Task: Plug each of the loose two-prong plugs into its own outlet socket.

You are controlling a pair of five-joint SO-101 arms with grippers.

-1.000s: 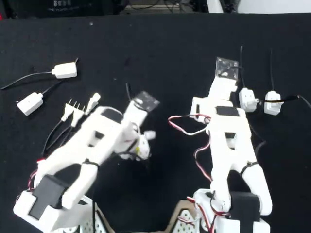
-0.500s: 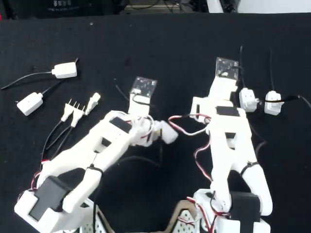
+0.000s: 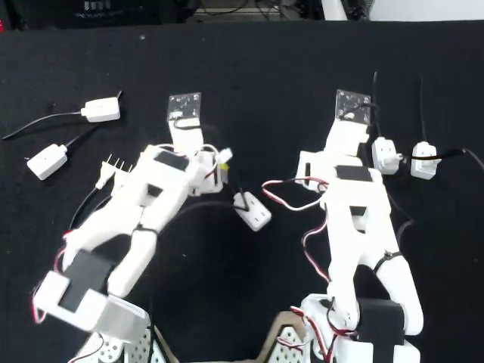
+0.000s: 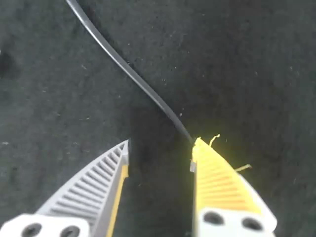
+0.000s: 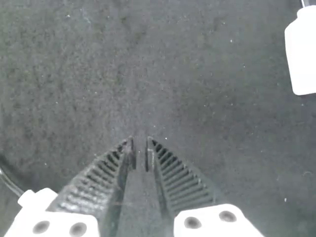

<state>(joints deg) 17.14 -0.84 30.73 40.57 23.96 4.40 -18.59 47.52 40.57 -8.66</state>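
High view, looking down over a black bench (image 3: pixel 265 68) with two white arms side by side. Nearest the arm bases, a white outlet socket (image 3: pixel 252 210) lies on the cloth between the arms. Further out, loose plugs (image 3: pixel 108 171) lie beside the left arm with their prongs showing.

The left gripper (image 4: pixel 161 143) hangs over bare cloth. Its jaws are spread wide and empty, and a black cord (image 4: pixel 123 66) runs up to the yellow one. The right gripper (image 5: pixel 139 140) has its jaws nearly closed on nothing. A white piece (image 3: pixel 387 155) sits just beside the right arm. Farthest off, at the left, lies a white corded block (image 3: pixel 100 110).

The step in hand looks like fetching a plug. The left jaws should close across the plug's body, not its cord, keeping the prongs free and square to the socket's slots.
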